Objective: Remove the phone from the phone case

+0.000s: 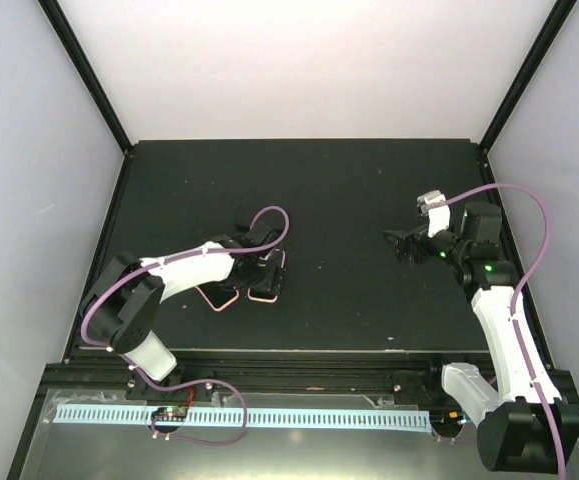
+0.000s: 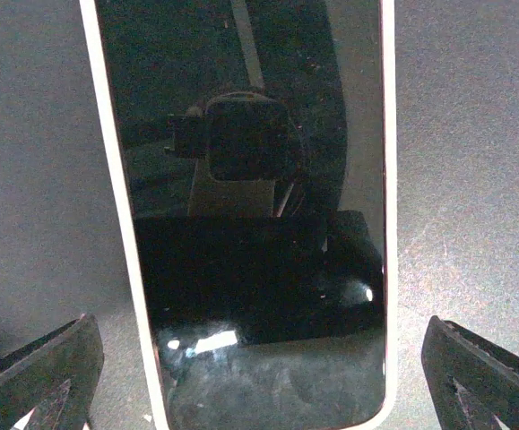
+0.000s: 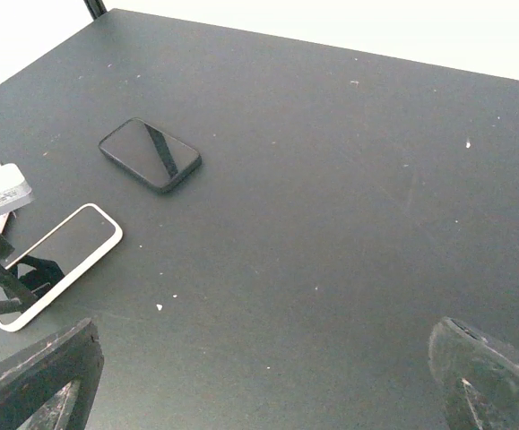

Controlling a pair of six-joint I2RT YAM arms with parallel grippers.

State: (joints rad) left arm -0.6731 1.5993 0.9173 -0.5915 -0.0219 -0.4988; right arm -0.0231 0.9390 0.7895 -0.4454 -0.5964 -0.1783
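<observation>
White-edged black phone (image 2: 259,224), dark grey table (image 3: 331,179)

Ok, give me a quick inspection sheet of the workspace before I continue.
Surface: black table, flat, few pale specks.
Job's things: phone, screen up, flat, pale-rimmed case around it.
Clutter: dark phone-shaped slab lying apart; pink-edged shape partly under left arm, unclear.
Grippers: left gripper open, fingers either side of the phone, not touching; right gripper open, empty, over bare table.
Cables: purple cable looped by left wrist; another along right arm.
Surroundings: white walls, black frame posts.
</observation>
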